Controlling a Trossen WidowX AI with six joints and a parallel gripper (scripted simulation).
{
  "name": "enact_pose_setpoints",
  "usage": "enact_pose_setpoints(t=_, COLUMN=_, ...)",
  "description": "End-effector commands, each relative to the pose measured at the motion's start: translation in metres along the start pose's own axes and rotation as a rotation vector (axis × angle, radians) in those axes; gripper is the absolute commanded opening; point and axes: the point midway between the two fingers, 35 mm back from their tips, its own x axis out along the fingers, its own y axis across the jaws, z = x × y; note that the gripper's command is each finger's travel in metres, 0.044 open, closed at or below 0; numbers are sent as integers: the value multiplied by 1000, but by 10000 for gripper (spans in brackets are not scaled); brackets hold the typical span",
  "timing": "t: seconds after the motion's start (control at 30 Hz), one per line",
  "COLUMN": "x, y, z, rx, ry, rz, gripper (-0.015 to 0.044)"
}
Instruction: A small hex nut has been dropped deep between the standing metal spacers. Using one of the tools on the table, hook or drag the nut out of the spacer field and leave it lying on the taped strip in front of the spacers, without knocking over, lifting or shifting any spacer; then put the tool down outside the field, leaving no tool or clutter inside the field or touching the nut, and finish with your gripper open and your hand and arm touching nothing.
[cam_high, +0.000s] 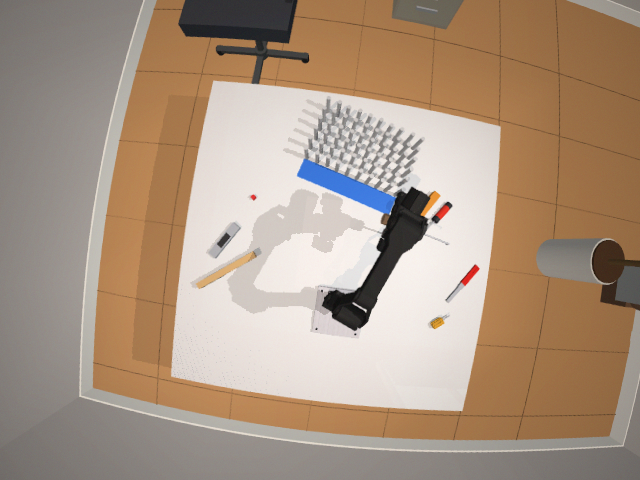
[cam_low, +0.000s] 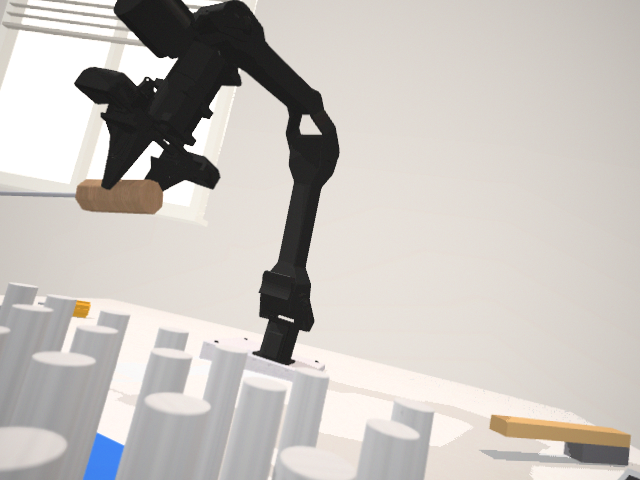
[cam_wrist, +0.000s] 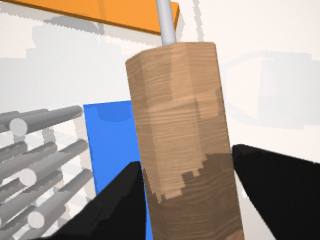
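My gripper is shut on the wooden handle of a thin metal tool, held high above the table. Its shaft points right in the top view; its far end is out of view in the other views. Upright grey spacers stand in a dense field. The blue taped strip lies along their front; the gripper is above its right end. I cannot make out the nut.
An orange bar and a red-and-black handled tool lie right of the strip. Farther right are a red-handled tool and a yellow object. At left are a wooden stick, a grey tool and a small red object.
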Motion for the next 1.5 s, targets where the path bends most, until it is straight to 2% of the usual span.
enact_pose_setpoints(t=0.0, x=-3, y=-1, z=-22, rx=-134, ry=28, rz=27, gripper=0)
enact_pose_setpoints(t=0.5, x=-18, y=-15, z=-99, rx=-603, ry=124, rz=144, gripper=0)
enact_pose_setpoints(t=1.03, x=-36, y=-52, z=-177, rx=-1118, ry=239, rz=291, gripper=0)
enact_pose_setpoints(t=1.33, x=-46, y=-81, z=-213, rx=-1400, ry=298, rz=387, gripper=0)
enact_pose_setpoints(t=1.47, x=-47, y=-83, z=-215, rx=-1421, ry=303, rz=394, gripper=0)
